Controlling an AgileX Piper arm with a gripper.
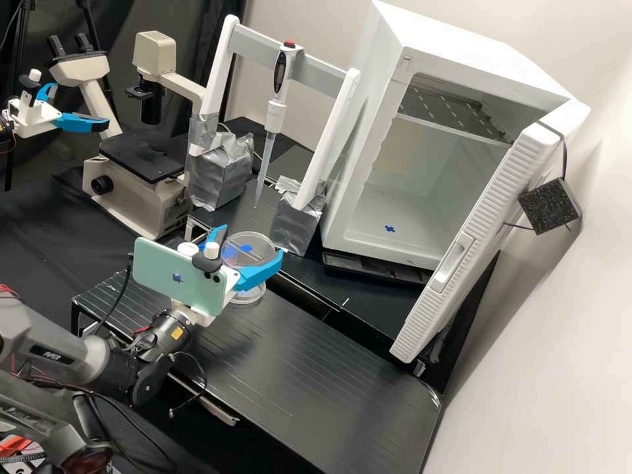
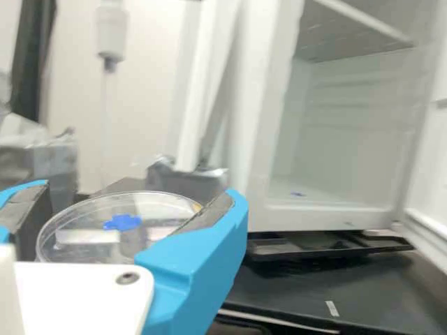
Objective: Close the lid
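In the high view, the black bench (image 1: 329, 395) is looked down on from off the arm (image 1: 59, 342), forward, at a middling slant, from farther back. The wrist view is taken from the arm itself, close behind the clear round lid (image 2: 87, 237), facing forward nearly level. By both views, the lid, the pipette (image 1: 275, 118) and the far-right white cabinet (image 1: 461, 62) are shared.

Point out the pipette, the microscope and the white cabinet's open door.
Pipette (image 1: 274, 117): high view, its white lower body.
Microscope (image 1: 146, 158): high view, its flat black stage.
Open door (image 1: 452, 262): high view, its handle.
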